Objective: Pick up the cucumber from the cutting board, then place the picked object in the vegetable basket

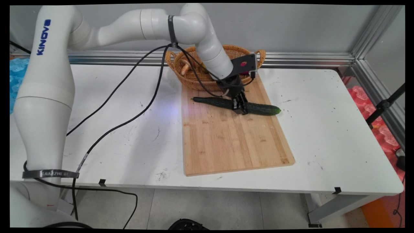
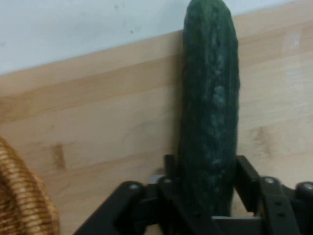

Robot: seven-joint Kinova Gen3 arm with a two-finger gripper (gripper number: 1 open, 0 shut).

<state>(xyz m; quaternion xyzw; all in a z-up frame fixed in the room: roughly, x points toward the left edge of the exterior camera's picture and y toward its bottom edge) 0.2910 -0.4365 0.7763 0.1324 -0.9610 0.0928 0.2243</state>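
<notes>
A long dark green cucumber (image 1: 258, 108) lies across the far part of a wooden cutting board (image 1: 226, 139). My gripper (image 1: 240, 106) is down on the cucumber's middle, its fingers closed against both sides of it. In the hand view the cucumber (image 2: 210, 98) runs up from between the black fingers (image 2: 247, 178), with the board (image 2: 98, 127) under it. Its end reaches just past the board's edge onto the white table.
A wicker basket (image 1: 190, 76) with some produce inside stands at the board's far edge, just behind the gripper; its weave (image 2: 22, 196) shows at the hand view's lower left. Black cables trail over the table's left half. An aluminium rail runs along the back.
</notes>
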